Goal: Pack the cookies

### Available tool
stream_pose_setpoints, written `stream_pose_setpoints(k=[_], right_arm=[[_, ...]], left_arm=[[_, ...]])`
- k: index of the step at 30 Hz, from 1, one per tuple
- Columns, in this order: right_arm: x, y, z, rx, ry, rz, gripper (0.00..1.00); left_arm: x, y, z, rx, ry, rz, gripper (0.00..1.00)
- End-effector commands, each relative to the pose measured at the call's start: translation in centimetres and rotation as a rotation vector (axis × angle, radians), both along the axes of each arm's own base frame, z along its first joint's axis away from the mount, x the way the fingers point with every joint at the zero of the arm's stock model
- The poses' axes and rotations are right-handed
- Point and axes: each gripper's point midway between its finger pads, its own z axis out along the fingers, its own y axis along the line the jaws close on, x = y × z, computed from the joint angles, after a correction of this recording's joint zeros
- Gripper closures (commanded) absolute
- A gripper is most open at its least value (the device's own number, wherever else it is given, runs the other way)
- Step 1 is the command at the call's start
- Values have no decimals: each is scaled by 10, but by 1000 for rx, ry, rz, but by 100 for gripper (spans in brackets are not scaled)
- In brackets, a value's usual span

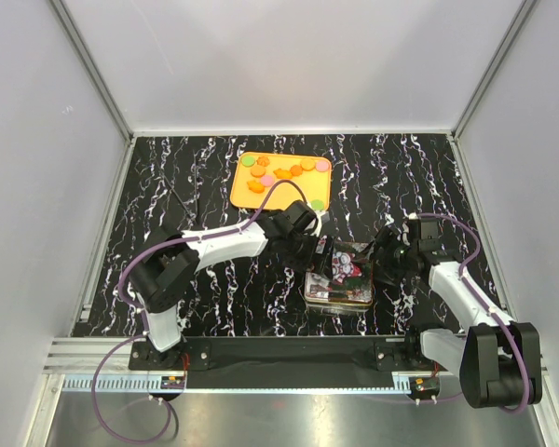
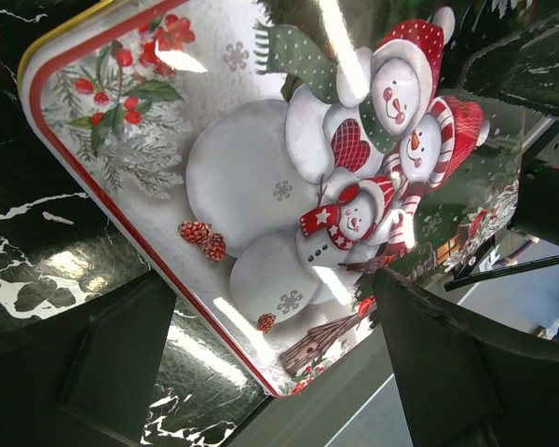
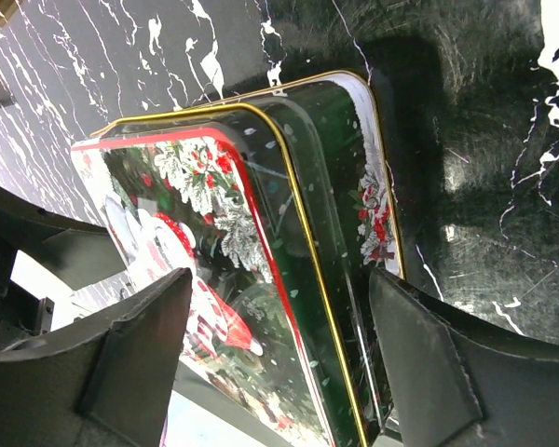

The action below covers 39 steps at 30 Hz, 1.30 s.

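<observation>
Cookies sit on the tray at back, so w/ left gripper wide over the snowman lid & right gripper wide astride its edge, we'd square up, pinch opposite rims evenly, lift level.

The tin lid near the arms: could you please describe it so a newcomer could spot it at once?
On the black marbled table, find the orange tray at the far middle, then come nearer and slightly right. The tin lid rests there, square with rounded corners, and alone bears snowmen in red hats inside a red border.
</observation>
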Motion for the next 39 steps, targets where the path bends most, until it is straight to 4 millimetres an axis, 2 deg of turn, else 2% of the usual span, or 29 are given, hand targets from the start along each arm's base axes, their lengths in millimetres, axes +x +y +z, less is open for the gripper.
stream_pose_setpoints(k=[1, 11, 13, 20, 23, 27, 32, 34, 36, 39], right_arm=[[3, 10, 7, 55, -42, 37, 17], [2, 15, 1, 96, -50, 28, 23], [3, 15, -1, 104, -51, 21, 30], [3, 18, -12, 123, -45, 17, 39], [3, 19, -17, 135, -40, 21, 39], [3, 21, -26, 151, -27, 18, 53], [-1, 25, -34, 181, -5, 19, 58], [-3, 26, -33, 188, -6, 21, 57], [-4, 22, -28, 160, -24, 23, 44], [-2, 14, -22, 105, -47, -7, 36]], left_arm=[[9, -20, 22, -66, -62, -29, 9], [8, -21, 16, -17, -69, -52, 10], [8, -21, 16, -2, -73, -57, 9], [7, -23, 12, 17, -73, -70, 9], [6, -23, 8, 25, -68, -71, 9], [6, -21, 5, 38, -69, -67, 10], [5, -20, 1, 48, -63, -74, 9], [7, -17, 0, 57, -68, -72, 9], [9, -15, 1, 56, -71, -65, 9], [13, -10, 6, 45, -77, -46, 9]])
